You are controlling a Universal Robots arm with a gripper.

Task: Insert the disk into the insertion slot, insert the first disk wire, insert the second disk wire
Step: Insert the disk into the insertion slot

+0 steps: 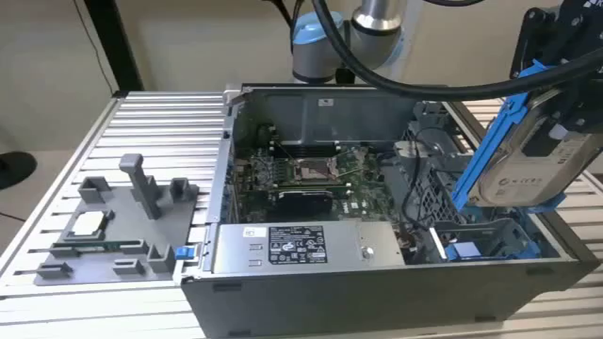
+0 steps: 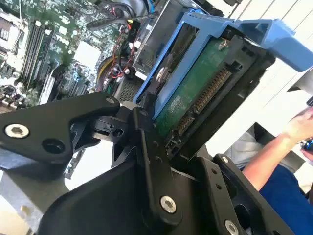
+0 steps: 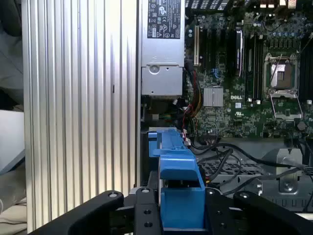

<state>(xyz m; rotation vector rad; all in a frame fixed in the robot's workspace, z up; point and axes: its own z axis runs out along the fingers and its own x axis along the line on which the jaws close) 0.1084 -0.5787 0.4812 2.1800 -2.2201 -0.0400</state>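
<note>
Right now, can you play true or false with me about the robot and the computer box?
1. The end effector grips the silver-white hard drive in its blue plastic carrier. True.
2. That drive sits in the grey perforated metal bay with blue rails. False: it is held up above the bay, outside it.
3. The grey labelled power-supply box lies inside the open grey metal case. True.
4. A lid covers the green motherboard. False: the motherboard lies uncovered.

Beige wall (image 1: 188, 42), ribbed aluminium table (image 1: 160, 131)
</note>
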